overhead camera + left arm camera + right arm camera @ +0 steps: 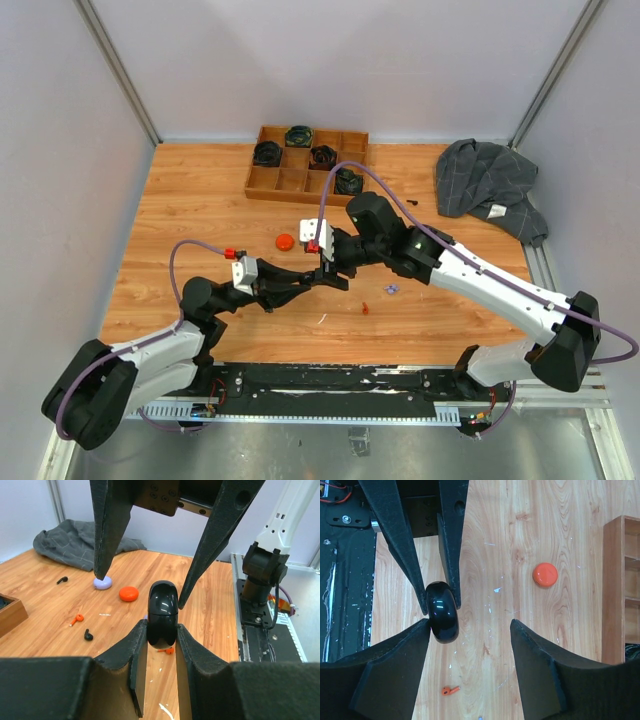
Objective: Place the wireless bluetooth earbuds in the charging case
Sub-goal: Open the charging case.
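Black glossy charging case [162, 612], clamped between left fingers [131, 652] — right fingers [545, 665] spread wide

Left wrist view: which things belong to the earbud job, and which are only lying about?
Job: black case, orange earbud, black earbud, orange case, lavender case.
Lying about: grey cloth, wooden tray.
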